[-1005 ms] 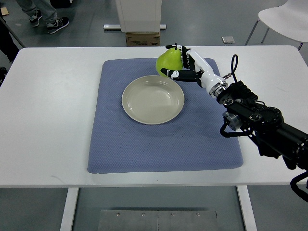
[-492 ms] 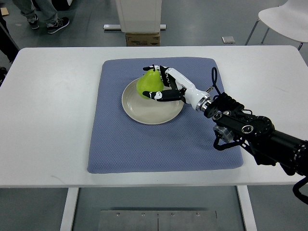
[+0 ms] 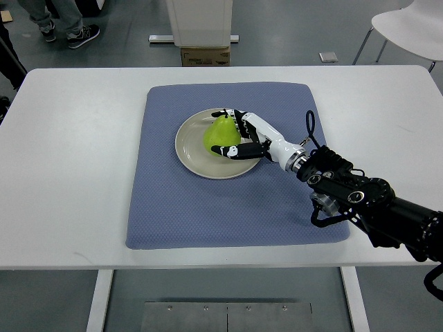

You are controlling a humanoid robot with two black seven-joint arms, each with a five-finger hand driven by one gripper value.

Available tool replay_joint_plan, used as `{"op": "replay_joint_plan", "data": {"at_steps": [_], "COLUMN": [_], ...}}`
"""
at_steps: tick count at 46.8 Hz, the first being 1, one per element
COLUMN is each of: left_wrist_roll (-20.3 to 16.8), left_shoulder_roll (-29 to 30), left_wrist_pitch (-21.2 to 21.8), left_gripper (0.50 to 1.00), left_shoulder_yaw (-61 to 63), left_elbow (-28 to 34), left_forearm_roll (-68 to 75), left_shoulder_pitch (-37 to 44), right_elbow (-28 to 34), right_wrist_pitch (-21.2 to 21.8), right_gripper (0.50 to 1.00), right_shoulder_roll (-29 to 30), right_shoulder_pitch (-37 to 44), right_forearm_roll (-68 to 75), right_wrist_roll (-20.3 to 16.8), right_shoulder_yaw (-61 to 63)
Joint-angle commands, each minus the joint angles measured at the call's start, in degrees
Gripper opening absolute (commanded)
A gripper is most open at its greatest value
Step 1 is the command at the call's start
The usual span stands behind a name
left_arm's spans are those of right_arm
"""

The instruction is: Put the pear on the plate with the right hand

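One hand is at work: the right hand (image 3: 243, 135), whose arm enters from the right edge of the table (image 3: 76, 173) and crosses the right half of the blue mat (image 3: 208, 207). Its fingers (image 3: 232, 150) are curled around the pear (image 3: 220, 133), grasping it from the pear's right side, with one dark-tipped finger over the far flank and another under the near flank. The pear sits over the middle of the plate (image 3: 190, 149), which lies at the centre of the mat's far half; contact between pear and plate appears likely but cannot be confirmed from this steep view. The pear's long axis runs roughly upright, narrow stem end pointing up. The palm lies to the right of the fruit, so a release should open the fingers and withdraw toward the right edge, clear of the plate rim. The left hand is out of view. Judged from position, placement is nearly complete; only the release remains.
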Motion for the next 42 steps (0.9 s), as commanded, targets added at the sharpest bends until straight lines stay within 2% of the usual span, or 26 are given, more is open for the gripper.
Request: {"op": "replay_joint_plan", "data": {"at_steps": [1,6,11,16,19,21,25,42], "left_wrist_roll": [0.0,0.0,-0.1,-0.1,0.0,-0.1,0.0,-0.1], "left_shoulder_roll": [0.0,0.0,0.0,0.0,0.0,0.0,0.0,0.0], "left_wrist_pitch": [0.0,0.0,0.0,0.0,0.0,0.0,0.0,0.0], "left_gripper": [1.000,1.000,1.000,1.000,1.000,1.000,1.000,1.000], "left_shoulder_yaw": [0.0,0.0,0.0,0.0,0.0,0.0,0.0,0.0], "left_elbow": [0.0,0.0,0.0,0.0,0.0,0.0,0.0,0.0], "left_forearm_roll": [0.0,0.0,0.0,0.0,0.0,0.0,0.0,0.0], "left_shoulder_pitch": [0.0,0.0,0.0,0.0,-0.1,0.0,0.0,0.0], "right_elbow": [-0.6,-0.7,-0.7,-0.7,-0.7,-0.6,-0.6,-0.3], "right_wrist_pitch": [-0.4,-2.5,-3.0,-3.0,-3.0,-3.0,-3.0,-2.8], "right_gripper": [0.500,0.500,0.577,0.692,0.792,0.840,0.987,0.998], "right_shoulder_roll": [0.0,0.0,0.0,0.0,0.0,0.0,0.0,0.0], "right_shoulder_pitch": [-0.1,-0.3,-0.6,-0.6,-0.7,-0.8,-0.8,-0.5], "right_forearm_roll": [0.1,0.1,0.1,0.1,0.1,0.1,0.2,0.3], "right_wrist_roll": [0.0,0.0,0.0,-0.2,-0.2,-0.2,-0.3,-0.6], "right_shoulder_yaw": [0.1,0.1,0.1,0.1,0.0,0.1,0.2,0.3]}}
